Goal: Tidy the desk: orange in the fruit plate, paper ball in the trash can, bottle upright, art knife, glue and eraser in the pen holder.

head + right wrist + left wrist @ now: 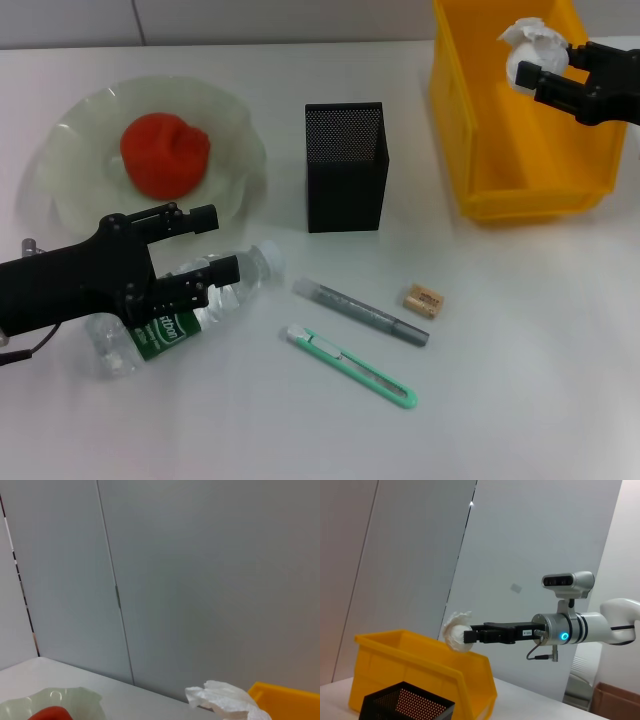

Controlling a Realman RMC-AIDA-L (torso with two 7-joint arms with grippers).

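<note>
Paper ball (532,48): in the head view it sits pinched in the right gripper (545,76), held above the open top of the yellow trash can (480,140), over its far right part. It looks light, soft and crushable, so I judge a gentle pinch across its bulk is enough, and it should drop freely once let go. Relative to the trash can, the black mesh pen holder (346,167) stands just to its left, and the fruit plate (70,150) with the orange (165,152) in it lies well beyond that. The eraser (423,299), glue (360,312) and art knife (350,366) lie on the desk nearer the robot than the can. The left gripper (205,250) has its fingers spread above the bottle (190,315), which lies on its side; thin clear plastic, probably slippery and easily dented, best taken around the body.

In the left wrist view, the right gripper (470,636) clamps the paper ball (455,631) just above the can's rim (420,652).

In the right wrist view, the paper ball (225,700) shows beside a corner of the can (285,702).
</note>
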